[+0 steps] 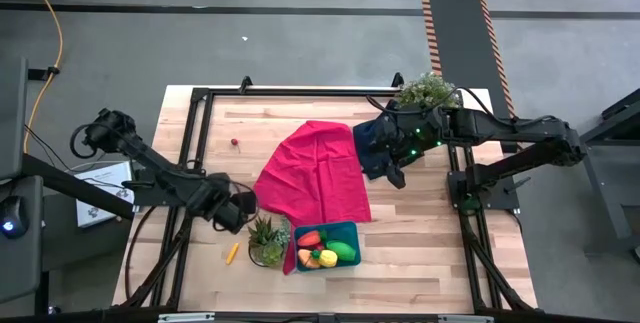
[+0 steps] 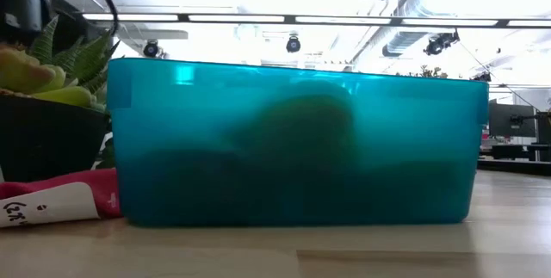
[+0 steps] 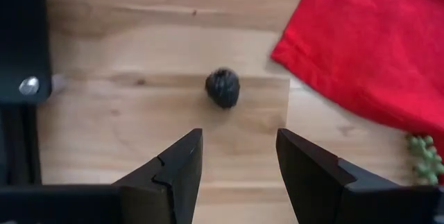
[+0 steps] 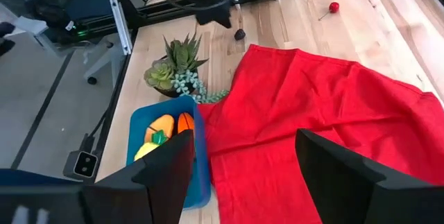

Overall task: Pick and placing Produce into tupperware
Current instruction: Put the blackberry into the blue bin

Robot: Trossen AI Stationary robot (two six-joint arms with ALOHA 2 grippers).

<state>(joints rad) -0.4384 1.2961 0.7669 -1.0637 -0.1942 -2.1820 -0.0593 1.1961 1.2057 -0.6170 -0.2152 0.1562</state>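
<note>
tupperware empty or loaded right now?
Loaded, partly. The high view shows the tupperware holding a red-orange carrot, a green oval and yellow and orange pieces. No lid on.

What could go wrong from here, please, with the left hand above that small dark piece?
The small dark round piece lies beyond the open left hand, so closing now would miss it. It is round and may roll when touched. The red cloth edge and potted plant lie close, so the hand might snag them.
</note>
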